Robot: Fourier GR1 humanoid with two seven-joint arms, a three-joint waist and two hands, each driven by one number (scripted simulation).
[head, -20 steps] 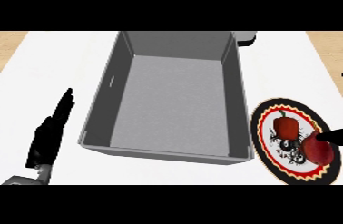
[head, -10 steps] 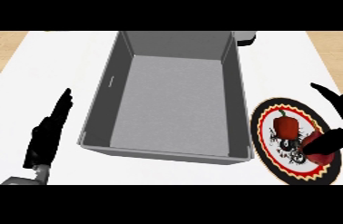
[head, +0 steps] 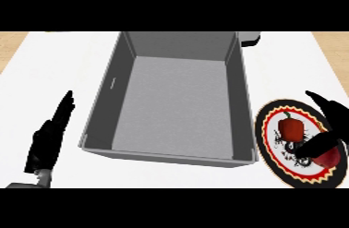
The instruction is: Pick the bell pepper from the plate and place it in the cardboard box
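The red bell pepper stands on the round plate, which has a black, red and yellow rim and lies right of the box. My right hand comes in from the right edge and is open. Its fingers reach over the plate's far right rim and its thumb lies on the plate just right of and below the pepper, apart from it. The box is grey, open-topped and holds nothing. At the left, my left hand rests open with its fingers pointing up.
A grey and dark object stands behind the box's far right corner. A round red fruit lies on the plate under the thumb. The white counter ends in a wooden strip at the far left and right.
My right hand has come further in from the right edge, with its fingers now stretched over the plate's far rim. The pepper, plate, box and left hand have not moved.
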